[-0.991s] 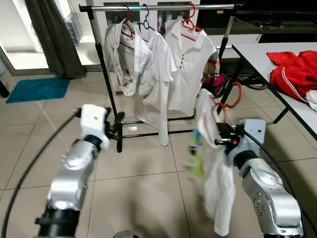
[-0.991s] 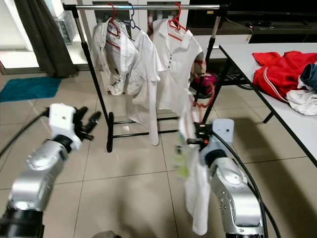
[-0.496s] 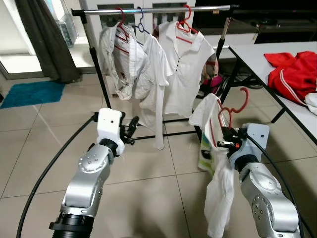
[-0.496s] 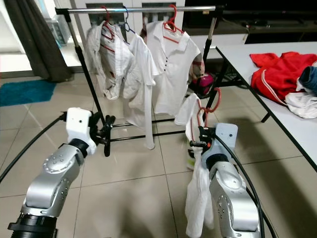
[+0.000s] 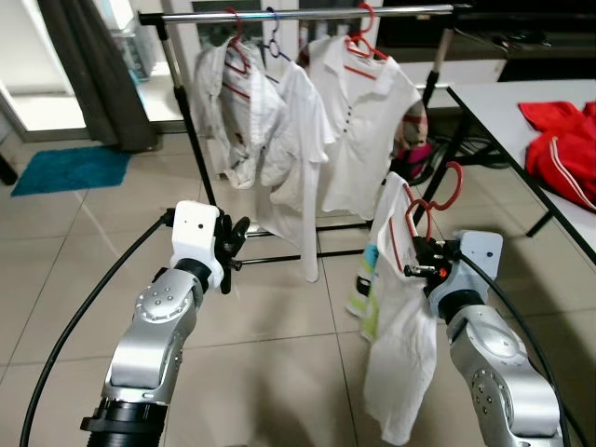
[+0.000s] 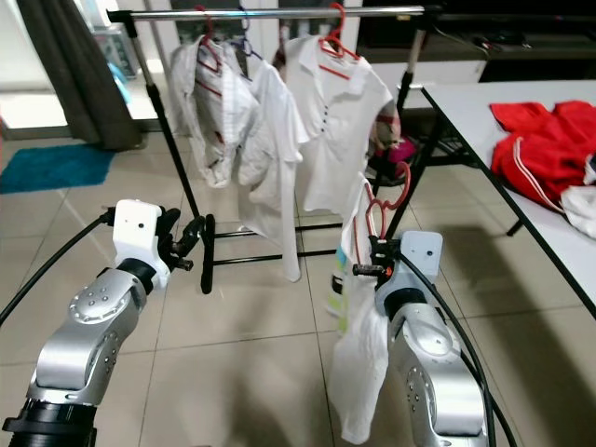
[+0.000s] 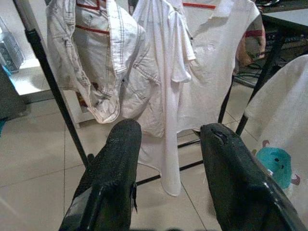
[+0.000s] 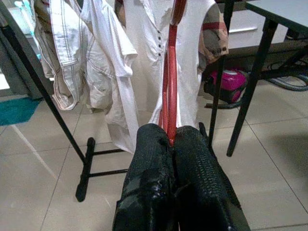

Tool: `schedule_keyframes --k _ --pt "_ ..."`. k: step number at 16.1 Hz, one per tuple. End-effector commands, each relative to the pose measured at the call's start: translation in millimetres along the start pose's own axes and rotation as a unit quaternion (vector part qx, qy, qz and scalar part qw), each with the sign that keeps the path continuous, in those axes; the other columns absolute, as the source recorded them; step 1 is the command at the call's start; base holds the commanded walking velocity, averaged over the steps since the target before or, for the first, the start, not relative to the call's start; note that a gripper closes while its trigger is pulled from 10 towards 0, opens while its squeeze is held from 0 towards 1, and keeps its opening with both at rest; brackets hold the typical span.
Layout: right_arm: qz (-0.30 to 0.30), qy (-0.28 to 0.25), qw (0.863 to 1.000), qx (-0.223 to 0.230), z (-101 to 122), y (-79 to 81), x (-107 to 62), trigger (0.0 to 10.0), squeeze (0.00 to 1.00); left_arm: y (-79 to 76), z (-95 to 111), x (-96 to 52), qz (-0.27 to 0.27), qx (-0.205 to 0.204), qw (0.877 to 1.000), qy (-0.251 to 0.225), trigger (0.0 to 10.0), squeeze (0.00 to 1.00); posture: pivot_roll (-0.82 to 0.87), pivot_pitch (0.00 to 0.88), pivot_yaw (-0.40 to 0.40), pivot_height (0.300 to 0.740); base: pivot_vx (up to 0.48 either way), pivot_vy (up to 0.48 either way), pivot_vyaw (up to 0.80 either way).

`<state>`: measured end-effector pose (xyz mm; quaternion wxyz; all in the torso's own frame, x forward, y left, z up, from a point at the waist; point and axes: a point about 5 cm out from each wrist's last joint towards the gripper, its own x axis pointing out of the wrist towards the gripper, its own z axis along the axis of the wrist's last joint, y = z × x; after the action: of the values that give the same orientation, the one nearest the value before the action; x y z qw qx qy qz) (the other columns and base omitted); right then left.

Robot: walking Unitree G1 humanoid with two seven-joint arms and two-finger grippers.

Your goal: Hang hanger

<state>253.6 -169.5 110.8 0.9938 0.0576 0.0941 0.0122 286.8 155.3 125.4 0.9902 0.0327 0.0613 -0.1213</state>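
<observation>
My right gripper (image 5: 416, 267) is shut on a red hanger (image 5: 438, 196) that carries a white shirt (image 5: 396, 345) with a green print; the shirt hangs down in front of my right arm. In the right wrist view the red hanger (image 8: 169, 82) rises straight up from between the closed fingers (image 8: 153, 168). Ahead stands a clothes rail (image 5: 307, 13) with a black frame, holding three white garments (image 5: 358, 121) on hangers. My left gripper (image 5: 233, 247) is open and empty, held out at the left toward the rack's lower bar. The left wrist view has its fingers (image 7: 120, 159) spread apart.
A white table (image 5: 489, 102) stands at the right with red clothing (image 5: 563, 135) on it. A dark curtain (image 5: 88, 65) and a blue mat (image 5: 70, 166) lie at the far left. Tiled floor (image 5: 279, 326) lies between me and the rack. A pink object (image 8: 230, 83) sits under the table.
The camera has shifted slightly, and the rack sits a little lower and nearer. The shirt on the held hanger has swung and now hangs straighter. Both grippers keep their states.
</observation>
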Motion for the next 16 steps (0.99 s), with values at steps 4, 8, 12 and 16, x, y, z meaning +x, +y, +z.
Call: schedule_keyframes --k 4,8,12,16 --pt "-0.006 -0.023 1.0 -0.002 7 -0.8 -3.4 10.0 0.0 2.8 5 5.6 -0.008 0.01 1.0 -0.001 10.0 0.0 0.04 0.0 0.044 0.74 0.336 0.0 0.0" --pt "-0.005 -0.033 0.999 0.006 9 0.0 -1.2 10.0 0.0 3.2 12 11.2 -0.017 0.012 1.0 -0.008 10.0 0.0 0.05 0.0 0.073 0.74 0.337 0.0 -0.2" --pt "-0.02 -0.042 0.999 0.013 13 -7.6 -0.9 10.0 0.0 1.3 13 15.7 -0.026 0.009 1.0 -0.008 10.0 0.0 0.04 0.0 0.078 0.74 0.337 0.0 -0.8" --pt "0.042 -0.022 0.999 -0.003 11 7.5 3.6 10.0 0.0 1.4 12 15.4 -0.017 -0.001 1.0 -0.01 10.0 0.0 0.04 0.0 0.049 0.74 0.338 0.0 0.0"
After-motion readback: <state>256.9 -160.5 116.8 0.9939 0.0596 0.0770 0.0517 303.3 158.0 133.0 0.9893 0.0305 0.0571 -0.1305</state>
